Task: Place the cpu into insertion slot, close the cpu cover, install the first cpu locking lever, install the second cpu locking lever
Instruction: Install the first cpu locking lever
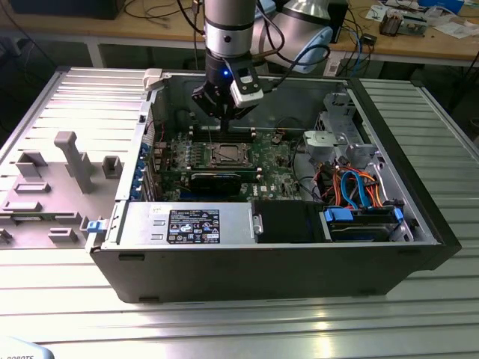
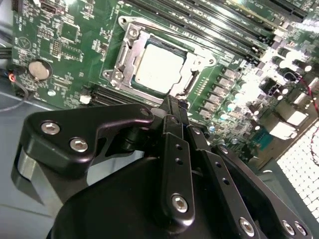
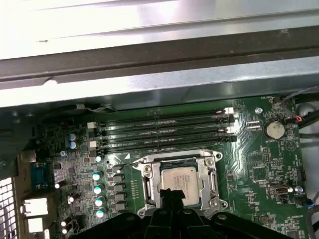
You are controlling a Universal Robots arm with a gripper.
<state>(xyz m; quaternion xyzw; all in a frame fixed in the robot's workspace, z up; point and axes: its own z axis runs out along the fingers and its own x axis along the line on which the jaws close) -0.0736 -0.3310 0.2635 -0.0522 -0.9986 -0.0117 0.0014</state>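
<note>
Already the cpu [image 2: 159,69] lies in the insertion slot [image 1: 224,155]

In both wrist views the cpu cover [image 3: 212,183] lies flat, framing the grey chip (lever positions I cannot tell). The gripper [image 2: 172,102] hovers just above, fingers pinched together, gripping nothing. The exterior view adds the open computer case [image 1: 262,269] around it.

Exterior view: off the arm, high and well back, looking down into the open computer case [image 1: 262,262] on the tabletop [image 1: 224,329]; the hand [image 1: 224,114] hangs over the green circuit board [image 1: 277,161].
First wrist view: behind the hand [image 3: 172,194], close, looking past its tip at the insertion slot [image 3: 149,185].
Second wrist view: on the hand's [image 2: 172,102] opposite side, closer still, looking along its body.
Shared: both wrist views show hand tip and slot from opposite sides; all three show the board.
</note>
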